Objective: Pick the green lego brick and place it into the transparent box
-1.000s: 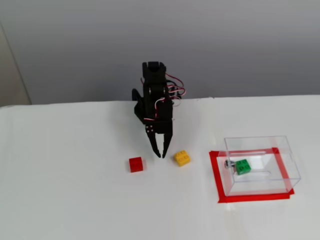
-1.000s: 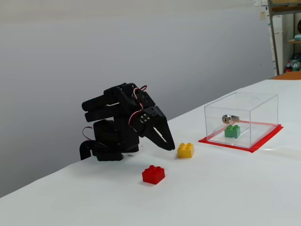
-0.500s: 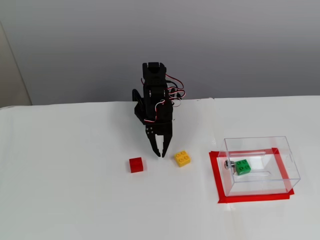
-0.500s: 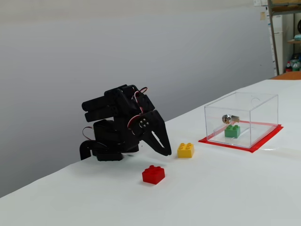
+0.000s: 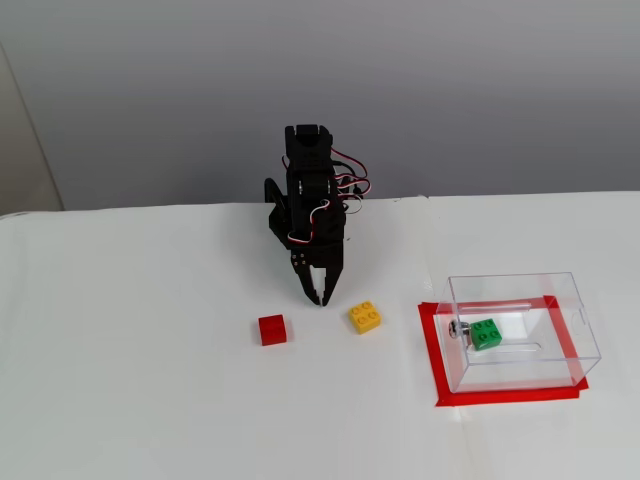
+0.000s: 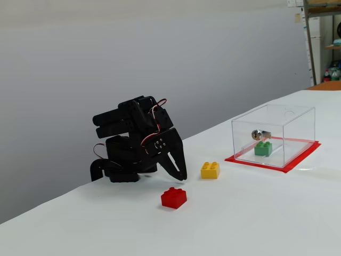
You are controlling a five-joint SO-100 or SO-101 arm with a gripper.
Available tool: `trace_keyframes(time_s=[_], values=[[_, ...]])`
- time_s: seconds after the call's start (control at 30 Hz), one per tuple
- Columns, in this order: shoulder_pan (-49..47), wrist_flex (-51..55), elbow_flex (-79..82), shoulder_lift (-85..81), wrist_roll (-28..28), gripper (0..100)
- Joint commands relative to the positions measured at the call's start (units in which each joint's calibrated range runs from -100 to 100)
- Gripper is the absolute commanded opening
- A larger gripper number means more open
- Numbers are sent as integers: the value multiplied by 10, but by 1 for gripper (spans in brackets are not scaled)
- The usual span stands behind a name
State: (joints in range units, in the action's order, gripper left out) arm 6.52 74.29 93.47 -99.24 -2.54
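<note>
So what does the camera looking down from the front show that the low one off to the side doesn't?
Only the high fixed view shows the full red tape frame around the transparent box and the four studs on the green lego brick.

Only the low fixed view shows shelves in the background and how the arm folds down to the table.

Both show the gripper holding nothing between the red brick and yellow brick.
</note>
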Motion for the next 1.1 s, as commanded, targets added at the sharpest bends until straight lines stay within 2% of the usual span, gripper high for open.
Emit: trace_keyframes(time_s=[0.0, 1.07], values=[[-11, 5, -12, -6, 1, 2], [-6, 5, -12, -5, 0, 2]])
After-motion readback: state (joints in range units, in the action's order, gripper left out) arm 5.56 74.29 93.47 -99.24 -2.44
